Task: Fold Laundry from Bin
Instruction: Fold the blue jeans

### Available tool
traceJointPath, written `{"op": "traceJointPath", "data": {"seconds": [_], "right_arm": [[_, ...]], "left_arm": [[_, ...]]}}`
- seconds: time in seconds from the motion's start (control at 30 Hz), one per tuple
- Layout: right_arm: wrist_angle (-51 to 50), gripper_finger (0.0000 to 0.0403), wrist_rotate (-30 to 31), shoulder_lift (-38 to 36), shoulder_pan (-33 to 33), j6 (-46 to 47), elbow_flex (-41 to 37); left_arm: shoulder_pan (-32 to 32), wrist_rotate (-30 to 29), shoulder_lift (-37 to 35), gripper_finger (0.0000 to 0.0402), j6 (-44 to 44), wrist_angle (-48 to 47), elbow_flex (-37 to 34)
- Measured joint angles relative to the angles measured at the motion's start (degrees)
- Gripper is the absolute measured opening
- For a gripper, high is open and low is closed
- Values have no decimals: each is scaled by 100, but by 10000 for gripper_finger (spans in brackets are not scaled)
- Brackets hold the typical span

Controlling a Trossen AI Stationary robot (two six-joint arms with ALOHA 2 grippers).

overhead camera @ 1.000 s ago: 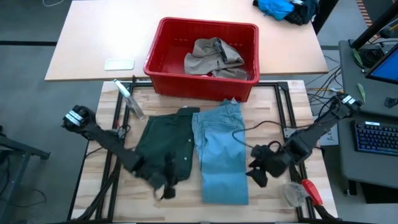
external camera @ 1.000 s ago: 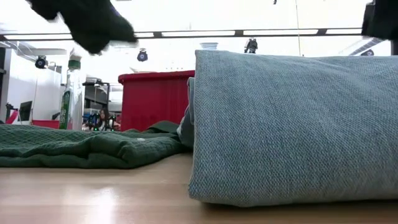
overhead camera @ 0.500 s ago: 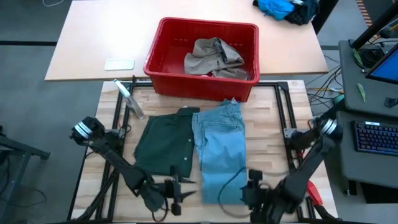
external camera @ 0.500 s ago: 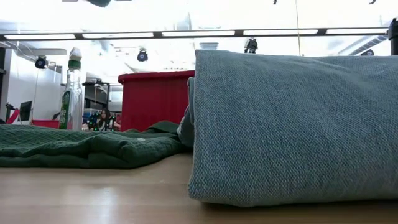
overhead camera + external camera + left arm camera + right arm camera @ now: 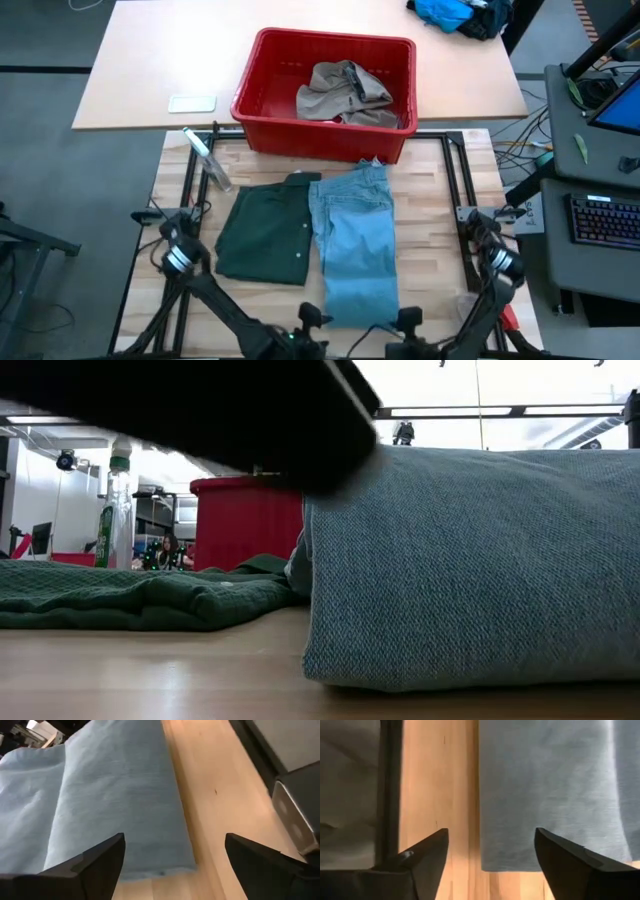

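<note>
Both arms have drawn back to the near edge of the table since a second ago, when the left gripper hung over the green shorts and the right gripper hovered beside the jeans; the clothes lie as they did.

Seen from above, the red bin stands at the far end, straddling the join with the pale table behind, with a khaki piece crumpled inside it. In front of it the folded shorts and the folded jeans lie flat side by side, touching along their long edges. Bare wood stays free on the outer side of each garment. A bottle lies near the far left corner.

From table height the jeans' near fold fills the right half, with the shorts low on the left, the bin behind them and the bottle upright in appearance; a dark arm part blocks the upper left.

The wrist views show the tools up close. The left gripper's fingers stand wide apart over the jeans' near hem, holding nothing. The right gripper's fingers are also spread and empty, above that hem's corner and bare wood.
</note>
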Motion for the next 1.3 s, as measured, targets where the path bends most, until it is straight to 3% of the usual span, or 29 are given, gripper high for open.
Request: {"op": "traceJointPath", "data": {"seconds": [0.27, 0.57, 0.73, 1.07, 1.23, 1.3], "right_arm": [[-760, 324, 22, 895, 19, 98, 607], [-761, 314, 303, 1054, 13, 297, 248], [-707, 249, 342, 999, -49, 401, -152], [-143, 33, 432, 986, -68, 18, -467], [-141, 16, 427, 963, -69, -8, -328], [-149, 14, 425, 914, -68, -17, -241]], "left_arm": [[75, -63, 933, 309, -324, -1410, 1487], [200, -121, 1187, 280, -788, -1662, 1434], [256, -84, 1163, 232, -949, -1491, 1209], [280, -199, 1166, 90, -869, -1340, 1147], [280, -209, 1151, 15, -871, -1294, 1139], [280, -257, 1135, 6, -824, -1354, 1208]]}}
